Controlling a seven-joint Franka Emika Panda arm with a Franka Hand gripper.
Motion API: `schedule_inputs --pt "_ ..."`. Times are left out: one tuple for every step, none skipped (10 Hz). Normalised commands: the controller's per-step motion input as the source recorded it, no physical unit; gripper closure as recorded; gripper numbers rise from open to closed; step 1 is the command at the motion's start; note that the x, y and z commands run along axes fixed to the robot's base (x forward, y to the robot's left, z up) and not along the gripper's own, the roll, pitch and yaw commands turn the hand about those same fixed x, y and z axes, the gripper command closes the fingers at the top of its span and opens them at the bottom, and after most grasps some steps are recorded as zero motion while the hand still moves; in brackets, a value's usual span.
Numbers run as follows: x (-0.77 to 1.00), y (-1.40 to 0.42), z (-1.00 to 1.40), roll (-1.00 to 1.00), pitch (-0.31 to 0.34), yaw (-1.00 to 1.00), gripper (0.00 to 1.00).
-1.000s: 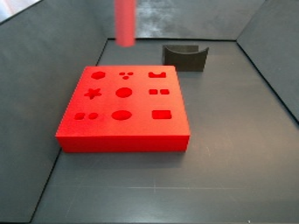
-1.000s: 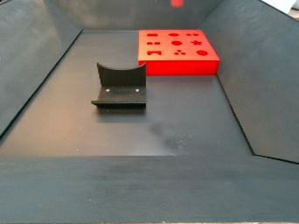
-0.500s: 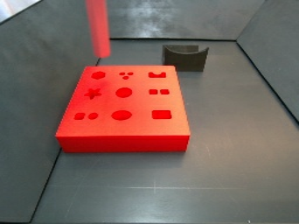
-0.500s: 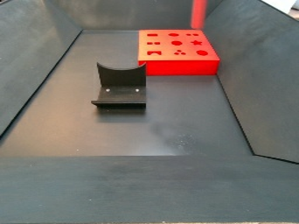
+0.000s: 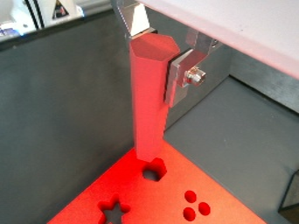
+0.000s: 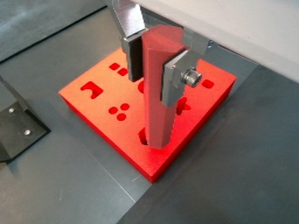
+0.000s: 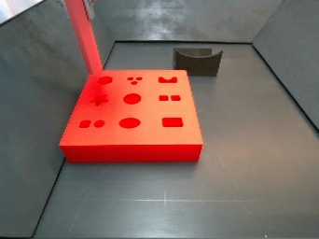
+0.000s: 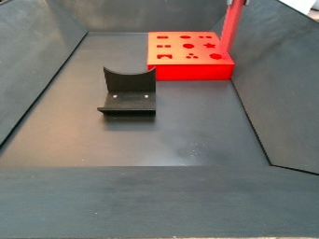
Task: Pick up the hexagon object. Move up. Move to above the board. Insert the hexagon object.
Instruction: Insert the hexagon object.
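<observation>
The hexagon object (image 5: 146,114) is a long red-pink six-sided rod, and it hangs upright in my gripper (image 5: 158,52). The silver fingers (image 6: 176,79) are shut on its upper end, as both wrist views show. The board (image 7: 131,149) is a flat bright red block with darker shape cutouts. In a side view the rod (image 7: 85,42) stands over the board's far left corner, its lower end close above the top face. In a wrist view that end is just over a dark cutout (image 5: 149,172). The gripper is mostly out of frame in both side views.
The dark L-shaped fixture (image 7: 197,60) stands on the grey floor beyond the board, and it also shows in the second side view (image 8: 127,91). Sloping grey walls (image 7: 32,84) enclose the floor, and one is near the rod.
The rod has moved sideways across the board to its far corner and has come lower. The board and the fixture have not moved.
</observation>
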Motion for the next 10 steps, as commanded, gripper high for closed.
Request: schedule_inputs --pt "0.08 -0.01 -0.23 -0.14 -0.126 -0.05 1.0" --pt "0.17 -0.01 -0.23 -0.15 -0.113 -0.08 1.0" --pt "0.23 0.0 -0.19 -0.12 -0.067 -0.15 1.0" --pt "0.17 0.0 -0.12 -0.08 -0.001 -0.15 1.0" --pt "0.09 0.02 -0.09 -0.08 0.0 -0.11 1.0" --pt "0.07 0.07 -0.04 -0.08 0.0 -0.11 1.0" --pt "0.04 0.08 -0.02 -0.08 0.0 -0.11 1.0" --pt "0.09 0.04 -0.08 -0.07 0.0 -0.06 1.0" --pt "0.24 0.0 -0.13 -0.07 0.0 -0.06 1.0" --pt "0.23 0.0 -0.15 -0.08 0.0 -0.08 1.0"
